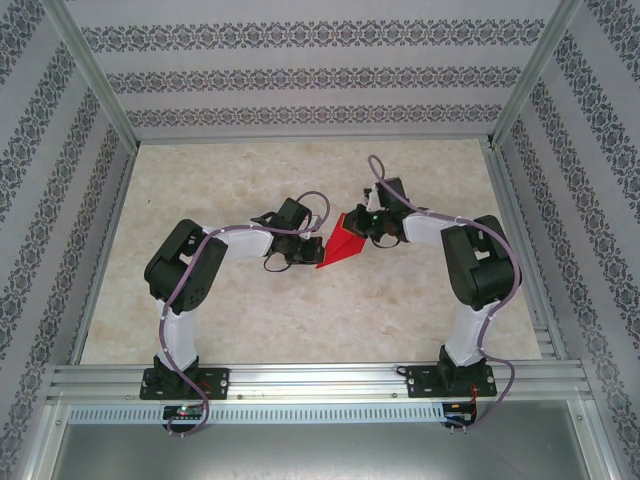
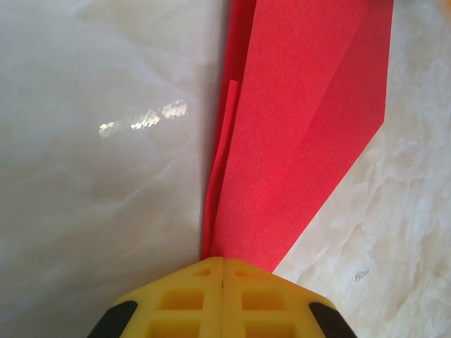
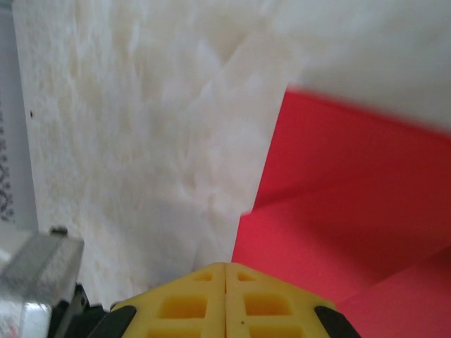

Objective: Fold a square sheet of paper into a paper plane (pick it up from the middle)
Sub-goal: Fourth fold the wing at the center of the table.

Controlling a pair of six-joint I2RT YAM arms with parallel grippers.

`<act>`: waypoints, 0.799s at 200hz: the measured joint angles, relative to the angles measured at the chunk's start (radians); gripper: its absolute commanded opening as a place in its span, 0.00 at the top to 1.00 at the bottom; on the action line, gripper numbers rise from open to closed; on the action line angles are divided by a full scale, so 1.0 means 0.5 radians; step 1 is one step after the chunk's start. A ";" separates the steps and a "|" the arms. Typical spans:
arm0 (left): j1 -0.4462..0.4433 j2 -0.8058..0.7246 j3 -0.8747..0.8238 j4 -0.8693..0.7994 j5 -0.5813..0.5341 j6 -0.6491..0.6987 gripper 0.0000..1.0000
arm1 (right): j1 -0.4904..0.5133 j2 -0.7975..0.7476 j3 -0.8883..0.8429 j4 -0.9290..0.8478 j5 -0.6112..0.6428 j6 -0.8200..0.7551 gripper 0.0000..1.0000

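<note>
Nearest me, along the aluminium rail (image 1: 320, 378), both arm bases are bolted down. Beyond it, over the pale marbled counter (image 1: 230, 320), the arms bend inward and meet mid-counter. The left fingers (image 2: 211, 273) are squeezed shut on one end of the paper plane (image 1: 340, 247), a creased red wedge hemmed in between the two wrists. The right fingers (image 3: 215, 276) are closed too, but empty, over its far edge. Lilac cables (image 1: 240, 231) trail along both arms. Farther back stand patterned walls (image 1: 300, 75).
</note>
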 measured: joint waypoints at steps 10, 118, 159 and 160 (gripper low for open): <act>0.000 0.000 0.000 0.000 0.001 0.000 1.00 | 0.042 0.014 -0.031 0.021 -0.005 0.026 0.93; 0.002 -0.009 -0.009 0.028 0.148 0.077 0.90 | 0.137 0.165 -0.069 0.094 -0.037 0.086 0.94; 0.002 -0.021 -0.014 0.111 0.261 0.116 0.88 | 0.136 0.166 -0.068 0.088 -0.037 0.058 0.94; 0.002 -0.021 -0.014 0.112 0.262 0.117 0.89 | 0.136 0.166 -0.068 0.088 -0.037 0.058 0.94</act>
